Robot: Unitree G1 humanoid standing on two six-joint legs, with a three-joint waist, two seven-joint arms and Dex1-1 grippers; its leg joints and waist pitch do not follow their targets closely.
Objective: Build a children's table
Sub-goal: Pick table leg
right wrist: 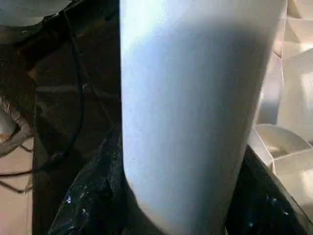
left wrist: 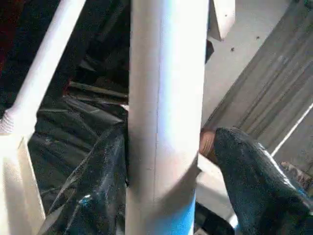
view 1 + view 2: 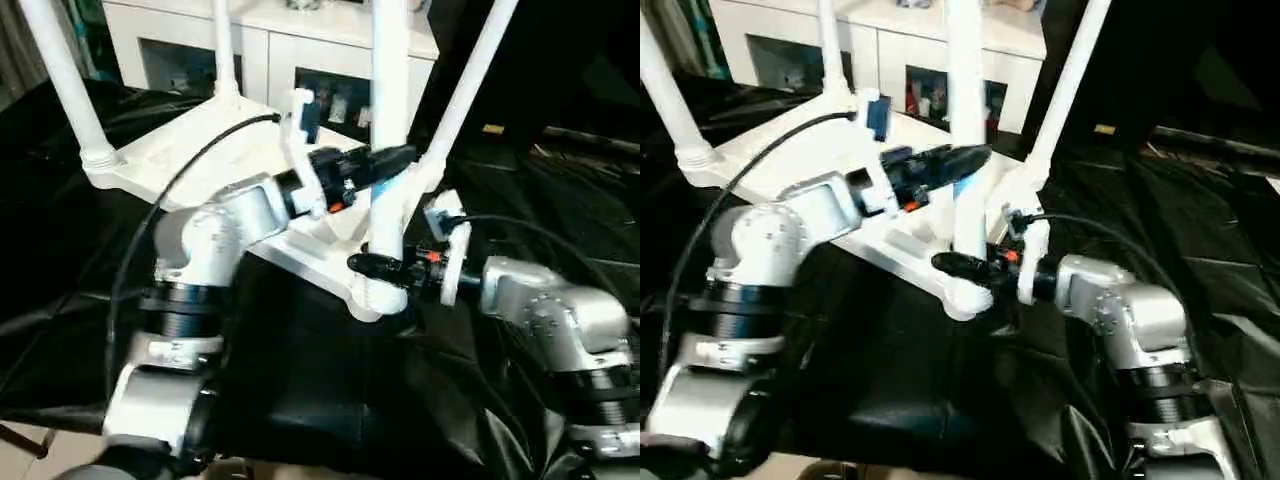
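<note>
Children's table (image 3: 200, 160) lies upside down on black-covered surface (image 3: 560, 200), legs up. Near-corner leg (image 3: 388, 150) stands upright, long axis vertical. Left tool (image 3: 385, 160) straddles it higher up, one finger w/ a gap; right tool (image 3: 375, 265) grips it just above the socket. Open room above.

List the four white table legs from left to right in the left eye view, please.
Far-left leg → thin back leg → front leg between both sets of jaws → slanted right leg.
</note>
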